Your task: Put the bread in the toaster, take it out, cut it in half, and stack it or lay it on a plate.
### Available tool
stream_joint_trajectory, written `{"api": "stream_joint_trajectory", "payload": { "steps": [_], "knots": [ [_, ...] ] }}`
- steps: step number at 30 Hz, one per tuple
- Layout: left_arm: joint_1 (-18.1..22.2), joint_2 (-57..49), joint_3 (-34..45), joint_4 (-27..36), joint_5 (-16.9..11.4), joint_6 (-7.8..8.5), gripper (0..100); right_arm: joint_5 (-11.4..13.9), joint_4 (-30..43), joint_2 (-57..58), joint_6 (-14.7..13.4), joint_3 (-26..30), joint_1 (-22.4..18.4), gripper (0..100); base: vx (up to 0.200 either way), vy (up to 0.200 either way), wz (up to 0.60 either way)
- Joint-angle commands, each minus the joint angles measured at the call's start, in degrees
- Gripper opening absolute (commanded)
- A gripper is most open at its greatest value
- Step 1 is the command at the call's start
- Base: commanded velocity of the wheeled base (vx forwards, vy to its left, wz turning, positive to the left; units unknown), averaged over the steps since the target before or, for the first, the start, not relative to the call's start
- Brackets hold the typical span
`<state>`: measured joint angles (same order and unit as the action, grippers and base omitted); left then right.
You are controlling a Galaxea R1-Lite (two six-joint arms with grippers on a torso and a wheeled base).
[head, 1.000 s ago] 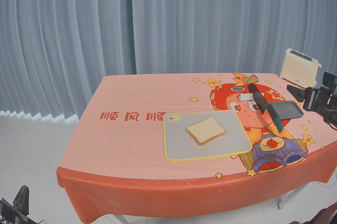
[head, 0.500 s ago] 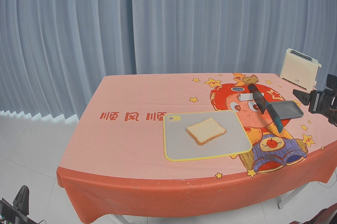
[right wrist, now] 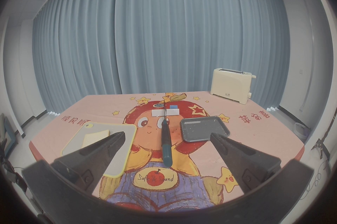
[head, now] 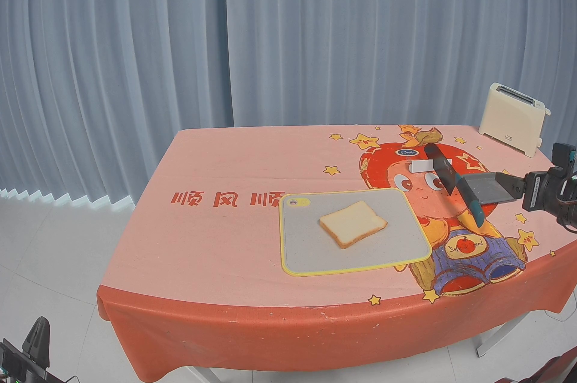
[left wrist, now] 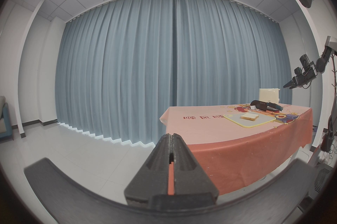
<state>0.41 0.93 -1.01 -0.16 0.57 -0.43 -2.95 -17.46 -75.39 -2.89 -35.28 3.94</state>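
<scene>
your right claw [right wrist: 166,135] spread wide, knife [right wrist: 166,145] just ahead of it, its tip perhaps resting on a white block [right wrist: 165,112], tray [right wrist: 203,128] beside the knife, bread [head: 352,223] on the cutting board [head: 300,258] well to the claw's left, toaster [head: 512,117] beyond it, left claw [left wrist: 171,140] pinched together, well off the table [left wrist: 196,122]

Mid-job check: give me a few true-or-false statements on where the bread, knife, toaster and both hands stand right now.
1. The bread lies on the cutting board. True.
2. The right hand is shut on the knife. False: it is open and empty; the knife lies on the table.
3. The bread is cut in half. False: it is one whole slice.
4. The toaster stands at the table's far right corner. True.
5. The left hand is shut, low beside the table. True.
</scene>
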Motion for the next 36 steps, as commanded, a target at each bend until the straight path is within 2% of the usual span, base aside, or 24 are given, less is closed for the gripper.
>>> {"api": "stream_joint_trajectory", "payload": {
  "steps": [1,4,7,10,14,26,36],
  "knots": [
    [0.0,-0.9,1.0,0.0,0.0,-0.01,0,0.5,-0.1,-1.7,0.5,0.5,-0.1,100,0.0,0.0,0.0],
    [0.0,-0.9,1.0,0.0,0.0,-0.01,0,2.1,-0.3,-3.6,1.0,0.4,-1.4,100,0.0,0.0,0.0],
    [0.0,-0.9,1.0,0.0,0.0,-0.01,0,5.1,-0.4,-6.0,1.1,0.4,-2.7,100,0.0,0.0,0.0],
    [0.0,-0.9,1.0,0.0,0.0,-0.01,0,8.2,-0.5,-8.0,3.1,-0.3,-3.8,100,0.0,0.0,0.0],
    [0.0,-0.9,1.0,0.0,0.0,-0.01,0,10.7,-2.1,-10.2,5.4,-0.8,-3.8,100,0.0,0.0,0.0],
    [0.0,-0.9,1.0,0.0,0.0,-0.01,0,10.2,-4.1,-24.3,5.4,-11.1,-3.5,100,0.0,0.0,0.0],
    [0.0,-0.9,1.0,0.0,0.0,-0.01,0,10.1,-7.9,-31.7,5.5,-12.8,-2.2,100,0.0,0.0,0.0]
  ]
}}
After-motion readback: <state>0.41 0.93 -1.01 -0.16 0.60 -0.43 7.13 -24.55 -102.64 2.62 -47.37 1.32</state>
